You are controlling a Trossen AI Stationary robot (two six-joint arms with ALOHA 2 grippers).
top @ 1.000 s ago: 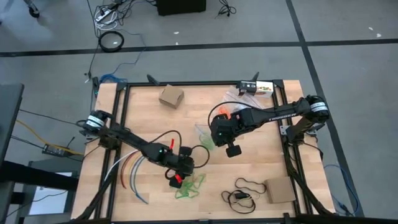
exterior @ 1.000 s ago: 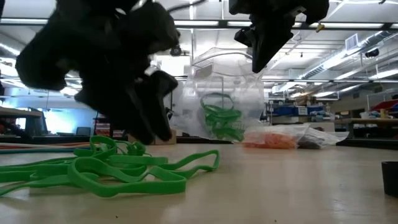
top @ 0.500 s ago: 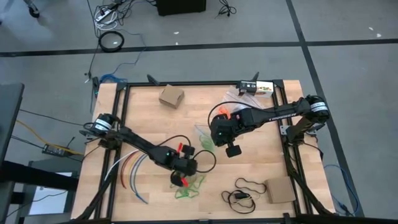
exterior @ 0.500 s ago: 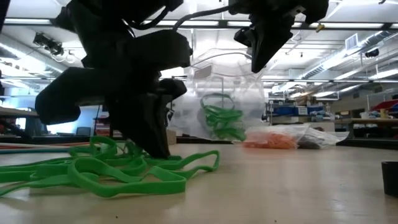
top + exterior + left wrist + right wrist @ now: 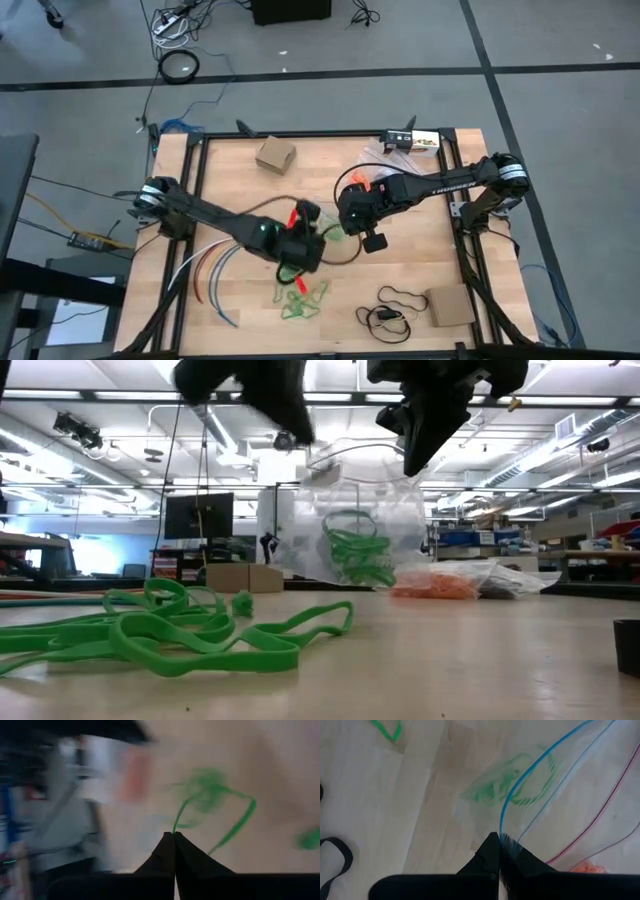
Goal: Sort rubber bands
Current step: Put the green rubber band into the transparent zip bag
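Note:
A loose heap of green rubber bands (image 5: 170, 635) (image 5: 300, 300) lies near the table's front edge. My left gripper (image 5: 300, 283) (image 5: 174, 834) hangs above it, shut on one green band (image 5: 235, 827); in the low view it (image 5: 260, 390) is up at the picture's top. My right gripper (image 5: 338, 222) (image 5: 425, 445) holds up a clear bag (image 5: 350, 510) with green bands (image 5: 520, 782) inside. Behind that bag lie a bag of orange bands (image 5: 440, 585) and a bag of dark ones (image 5: 510, 585). My left gripper pinches a thin strand of a green band (image 5: 176, 822) between its two fingertips, from above. The band loops away below the fingers; the view is blurred and its lower end cannot be told. My right gripper pinches the clear bag's top edge at the blue zip strip (image 5: 503, 822) between its two fingers, pointing down. The bag hangs below the fingers with its bottom (image 5: 350, 580) on the table.
Cardboard boxes sit at the far left (image 5: 275, 155) and the near right (image 5: 450, 305). A black cord loop (image 5: 395, 300) lies beside the near box. Long coloured cables (image 5: 205, 270) curve along the left side. The held bag's other lip has a red zip edge (image 5: 600, 815).
My left gripper went down into the green heap, shut there, then rose and moved toward the table's far side and the bag, taking one green band along. The rest of the heap stays on the table.

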